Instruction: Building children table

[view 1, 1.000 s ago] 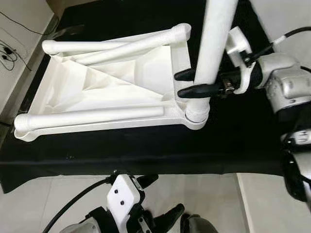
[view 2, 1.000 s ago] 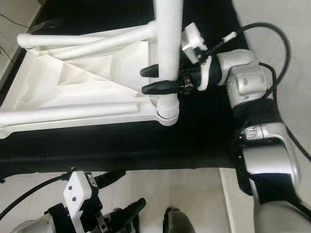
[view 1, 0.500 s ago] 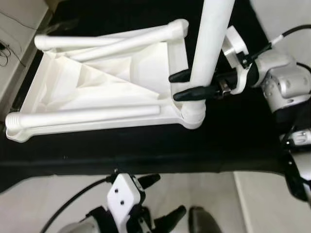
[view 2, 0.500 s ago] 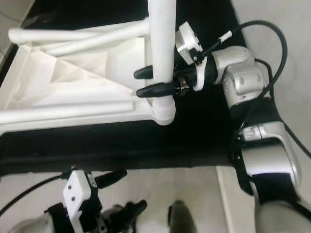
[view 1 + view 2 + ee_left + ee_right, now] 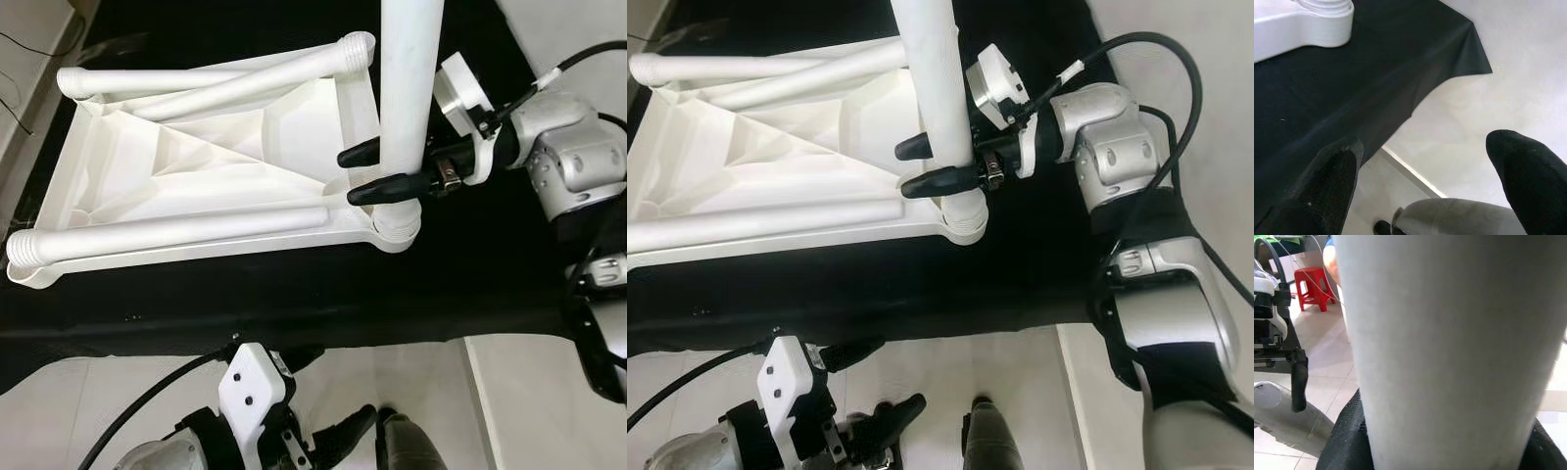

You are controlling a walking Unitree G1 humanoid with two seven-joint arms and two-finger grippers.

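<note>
One upside-down white tabletop (image 5: 211, 171) lay on the black-covered desk (image 5: 294, 294), and we went left to right. At its left side we saw two leg ends: one loose leg (image 5: 167, 235) lay along the near edge with its threaded end at the near-left corner, and another leg (image 5: 216, 83) lay along the far edge, crossed by a third tube running diagonally. We could not tell whether those were screwed in or only resting on the underside.

Low in the eye views the left hand (image 5: 323, 431) hung below the desk edge over the floor, fingers spread apart and holding nothing; its wrist view showed both black fingertips (image 5: 1327, 181) wide apart with the desk cloth beyond.

Moving right, one upright leg (image 5: 407, 88) stood in the near-right corner socket (image 5: 397, 220) of the tabletop. The right hand (image 5: 377, 171) clamped this leg just above the socket, one black finger on each side of the tube, and the right wrist view showed the white tube pressed between the pads. A red stool (image 5: 1312, 286) sat on the floor behind.

We judged the task about a quarter done: one leg seated or being tightened, three legs not yet stood up, then the table had to be flipped upright. Whether the upright leg was fully threaded we could not tell.
</note>
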